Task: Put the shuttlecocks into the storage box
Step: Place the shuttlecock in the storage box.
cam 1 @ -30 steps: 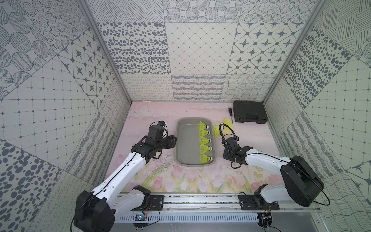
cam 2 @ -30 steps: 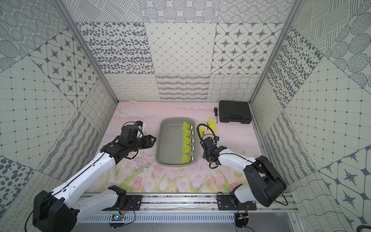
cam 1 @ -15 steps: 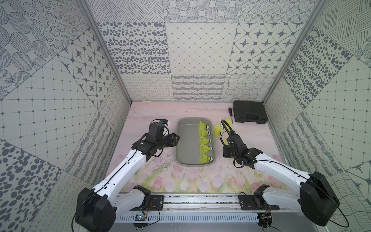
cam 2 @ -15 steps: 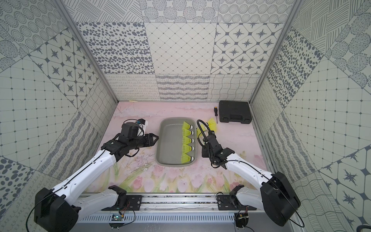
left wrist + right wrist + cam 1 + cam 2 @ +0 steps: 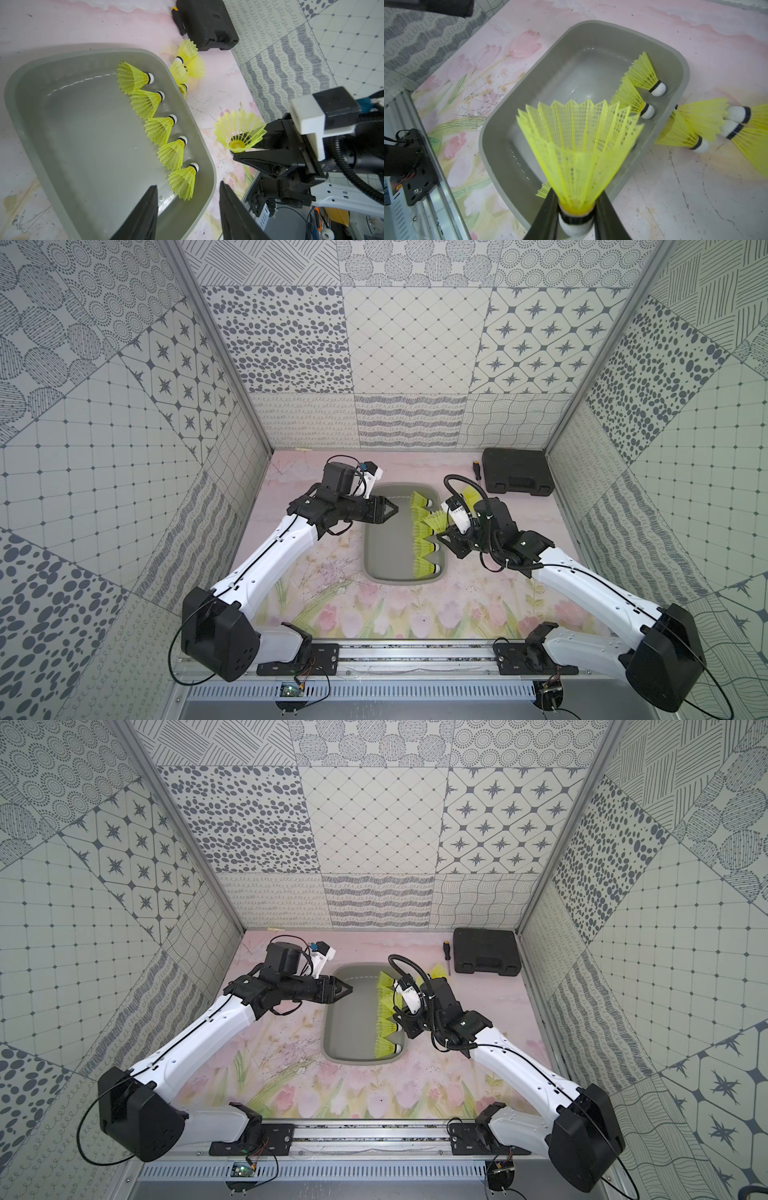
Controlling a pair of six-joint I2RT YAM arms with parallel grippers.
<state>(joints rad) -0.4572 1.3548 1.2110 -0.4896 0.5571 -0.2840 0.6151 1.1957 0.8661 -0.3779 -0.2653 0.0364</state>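
Right tool (image 5: 577, 207) grips a shuttlecock (image 5: 577, 149) at lower centre — let go early, it may miss the storage box (image 5: 483, 135) — left tool (image 5: 188, 185) gapes empty.

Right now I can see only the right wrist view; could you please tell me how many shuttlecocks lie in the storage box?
Observer: Five shuttlecocks lie in a row in the storage box, white tips toward the long wall nearest the right arm.
Operator: Thanks; is the left hand carrying anything?
Observer: No, the left hand is open and empty, above the box.
Operator: What lies near the loose shuttlecocks?
Observer: A black hard case, farther from the robot, with a screwdriver beside it.
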